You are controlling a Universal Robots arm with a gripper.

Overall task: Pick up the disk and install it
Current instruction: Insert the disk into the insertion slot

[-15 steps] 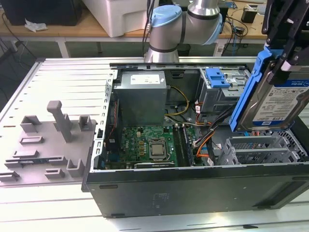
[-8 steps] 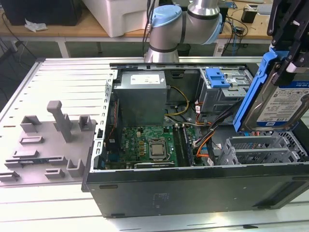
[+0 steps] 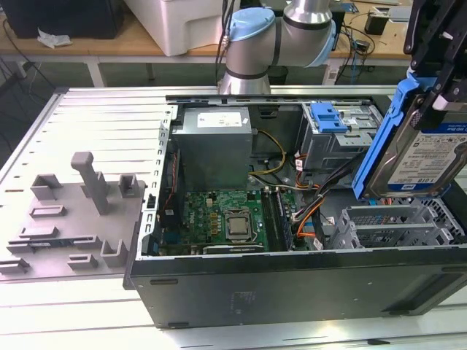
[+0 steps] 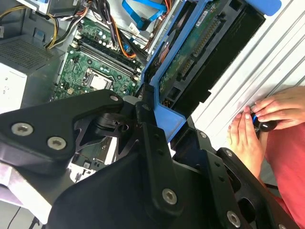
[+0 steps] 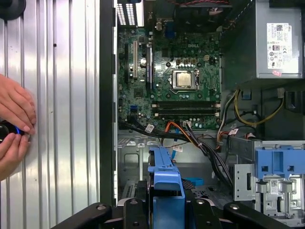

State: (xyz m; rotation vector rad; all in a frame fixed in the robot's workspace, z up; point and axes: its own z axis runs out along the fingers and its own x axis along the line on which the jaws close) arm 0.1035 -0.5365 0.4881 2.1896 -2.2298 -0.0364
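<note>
Above an open computer case [image 3: 292,288] on a ribbed metal table [image 3: 102,117], the gripper [image 3: 432,76] is clamped on the raised disk [image 3: 419,157]; pick-up looks done, seating likely needs careful alignment

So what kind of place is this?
Probably a robotics workshop: an open black computer case lies on a ribbed metal table, a silver-and-blue robot arm stands behind it, and the black gripper holds a silver hard disk in a blue bracket.
</note>
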